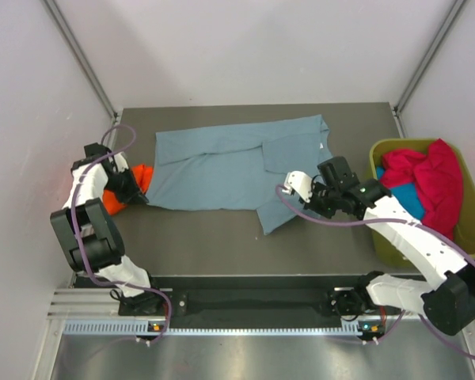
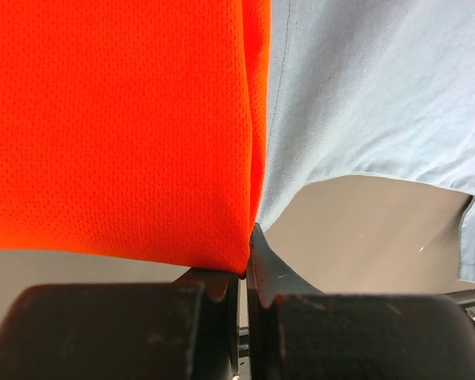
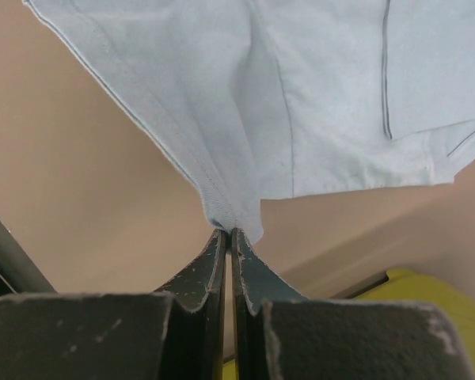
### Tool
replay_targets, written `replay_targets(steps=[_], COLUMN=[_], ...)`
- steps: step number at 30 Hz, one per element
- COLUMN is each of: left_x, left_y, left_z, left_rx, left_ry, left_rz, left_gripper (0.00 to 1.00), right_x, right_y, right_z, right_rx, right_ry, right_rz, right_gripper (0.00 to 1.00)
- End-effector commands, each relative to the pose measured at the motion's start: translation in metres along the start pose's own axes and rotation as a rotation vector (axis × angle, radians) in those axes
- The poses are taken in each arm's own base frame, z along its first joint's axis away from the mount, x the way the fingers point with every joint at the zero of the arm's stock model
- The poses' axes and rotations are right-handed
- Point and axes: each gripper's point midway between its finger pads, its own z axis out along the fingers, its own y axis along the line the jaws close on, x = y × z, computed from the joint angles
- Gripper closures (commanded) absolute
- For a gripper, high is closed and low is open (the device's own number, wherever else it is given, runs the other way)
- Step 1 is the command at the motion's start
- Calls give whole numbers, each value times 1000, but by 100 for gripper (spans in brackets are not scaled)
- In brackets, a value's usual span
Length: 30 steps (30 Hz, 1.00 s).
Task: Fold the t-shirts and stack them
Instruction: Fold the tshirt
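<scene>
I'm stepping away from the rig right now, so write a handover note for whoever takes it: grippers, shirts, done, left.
Left gripper: shut on the edge of the orange-red t-shirt, at the left of the table.
Right gripper: shut on a hem corner of the grey-blue t-shirt, which lies spread across the table.
Crimson-pink t-shirt and teal t-shirt: heaped in the olive-green bin.
Done: no stack yet.
Left: fold all four, then stack.

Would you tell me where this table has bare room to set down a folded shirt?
Widest: the table strip between the grey-blue t-shirt's near edge and the arm bases. Smaller: the back right, between that shirt and the bin. Crowded: the left edge, with the orange-red t-shirt and left arm, and the right arm's side by the bin.
</scene>
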Motion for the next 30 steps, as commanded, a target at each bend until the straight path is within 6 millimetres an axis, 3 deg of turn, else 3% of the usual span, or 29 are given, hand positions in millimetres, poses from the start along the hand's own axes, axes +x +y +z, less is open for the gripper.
replay_targets(steps=[1,9,10,11,12,13,16,18,21,24,30], left_x=[6,4,5,6,7,7,2,-5,-11,-25,-32], left_y=[-1,7,7,8,7,7,-6,-21,-26,-11,29], left_z=[5,14,14,14,13,11,-7,-23,-38,-40,-26], left_rx=[18,-9,-12,-15,-13,-9,33,85,96,43,-36], left_ry=[37,67,70,71,71,73,51,22,-8,-71,-42], left_rz=[1,-21,-22,-19,-16,-16,24,60,66,38,-84], left_gripper=[100,100,97,86,86,79,68,67,67,67,70], right_x=[-14,-18,-17,-15,-15,-13,-9,-7,-6,-7,-9], right_y=[-9,-13,-12,-11,-10,-8,-7,-6,-7,-8,-13], right_z=[-5,-3,-2,-1,-1,0,2,3,5,8,9], right_rx=[17,17,15,12,11,8,7,4,11,13,18], right_ry=[-47,-49,-46,-45,-46,-40,-32,-26,-26,-29,-27], right_rz=[7,-3,-1,0,-2,-1,2,0,3,7,8], right_gripper=[100,100,100,100,100,100,100,100,100,100,100])
